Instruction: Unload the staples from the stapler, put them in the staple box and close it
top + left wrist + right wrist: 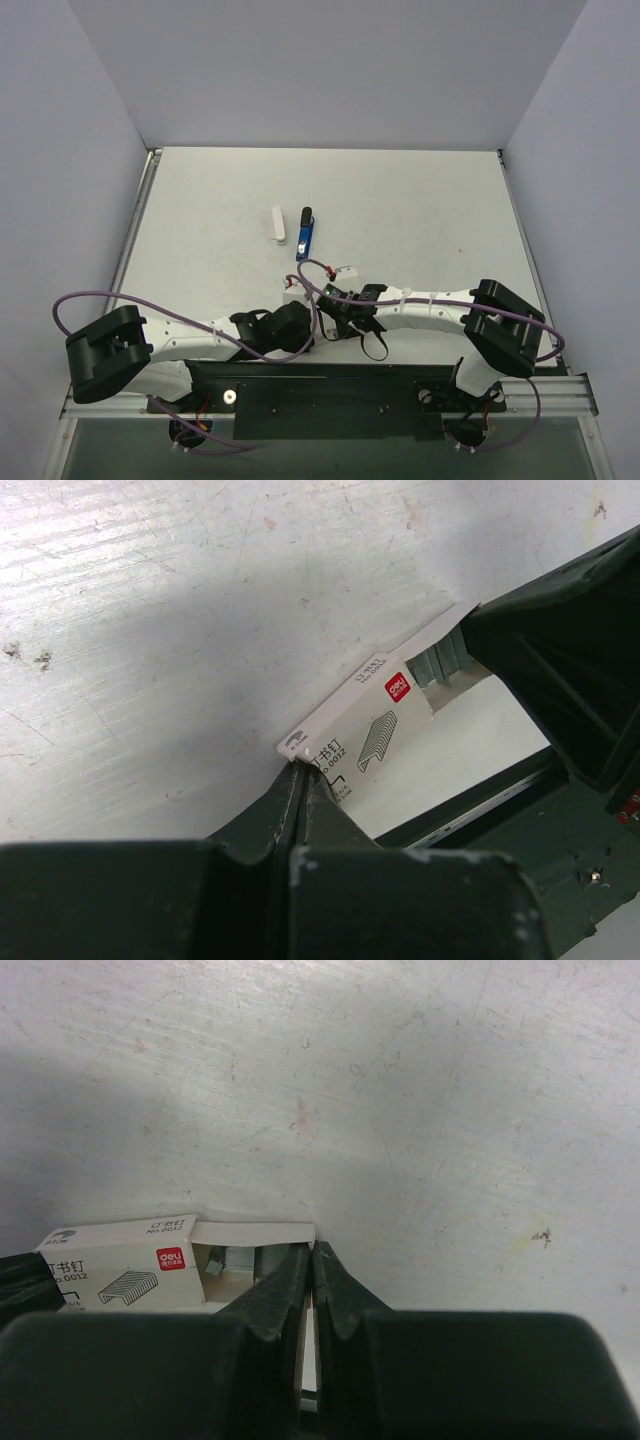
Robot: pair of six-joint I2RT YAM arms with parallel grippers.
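Spillage across the table [420, 220] worries me most. Both arms are folded near their bases with the staple box [350, 720] strung between them. The left gripper [300, 775] is pinched tight on 1 corner, and the right gripper [312, 1260] is closed on the flap at the box's part-open end. Grips that thin could let the box twist or tear, and the staples [235, 1258] showing inside would scatter. The stapler [305, 238] lies untouched mid-table, apart from both grippers, just beside a white bar [278, 224]. Its long axis runs near-to-far, slightly slanted, with its black end [307, 214] pointing away from the arm bases.
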